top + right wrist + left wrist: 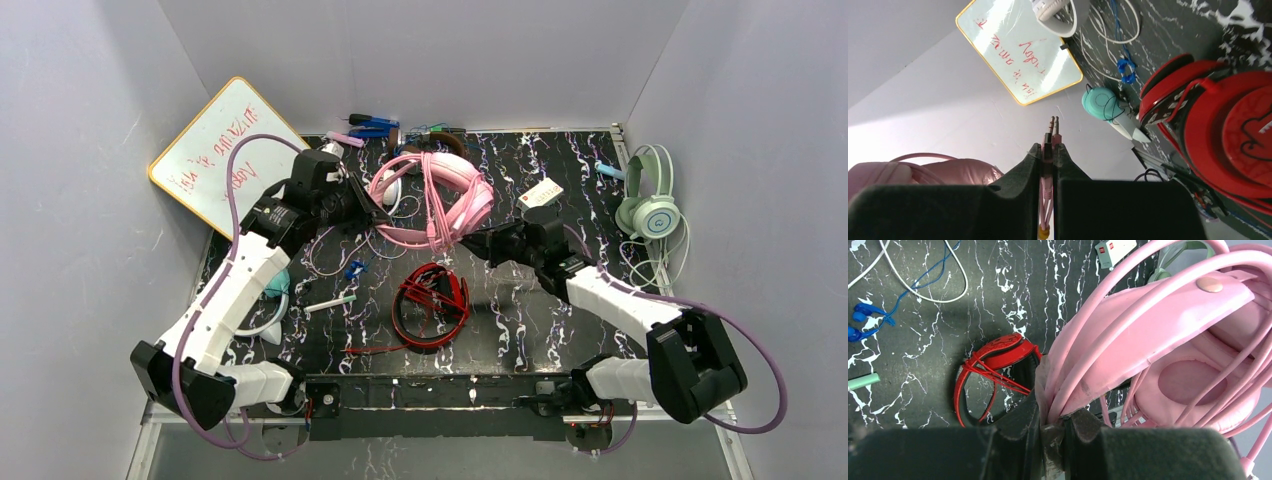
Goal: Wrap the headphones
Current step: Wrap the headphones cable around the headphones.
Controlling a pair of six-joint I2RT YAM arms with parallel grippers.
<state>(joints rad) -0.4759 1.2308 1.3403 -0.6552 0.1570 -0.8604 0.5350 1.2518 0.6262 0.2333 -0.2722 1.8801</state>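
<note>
The pink headphones [432,195] are held up above the mat, their pink cord wound in several turns over the headband [1148,325]. My left gripper [375,215] [1060,420] is shut on the middle of the headband and its thin frame tubes. My right gripper [475,240] [1049,150] is shut on the cord's two pink plugs [1053,131], whose metal tips stick out past the fingertips. Red headphones [432,300] [993,370] [1218,135] lie on the mat with their cord wrapped round them. Mint green headphones [648,200] rest at the right wall.
A whiteboard [220,150] [1018,50] leans at the back left. A teal earcup [278,285] [1100,102] lies by the left arm. A small white box with a red label [541,192] [1115,250], blue earphones [354,268] [863,320] and loose white cables [923,290] are on the marbled mat [520,320].
</note>
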